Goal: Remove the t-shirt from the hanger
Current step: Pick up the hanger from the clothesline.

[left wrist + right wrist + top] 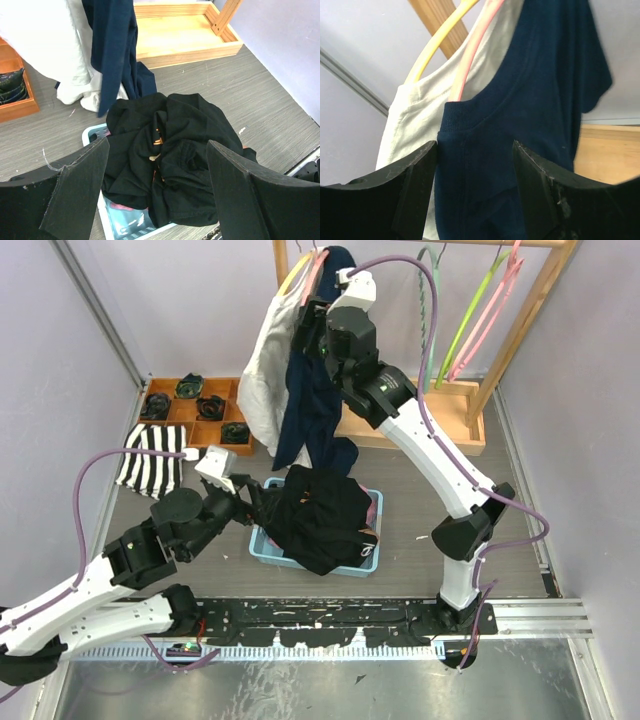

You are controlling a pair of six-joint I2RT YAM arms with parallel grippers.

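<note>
Left gripper (157, 145), fingers spread and empty, hovers over a crumpled black garment (320, 515) in the light-blue plastic basket (262, 548) at mid-table. Toward the far edge, the navy cotton t-shirt (530, 100) hangs on the pink plastic hanger (470, 60), so removal is judged not yet done; the right gripper (475, 147), spread, flanks its collar. The garment's orange print is illegible.

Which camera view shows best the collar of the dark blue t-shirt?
The right wrist view: the collar is close, on the pink hanger. The top view shows the dark blue t-shirt, collar small and partly covered. The left wrist view shows only its lower part.
</note>
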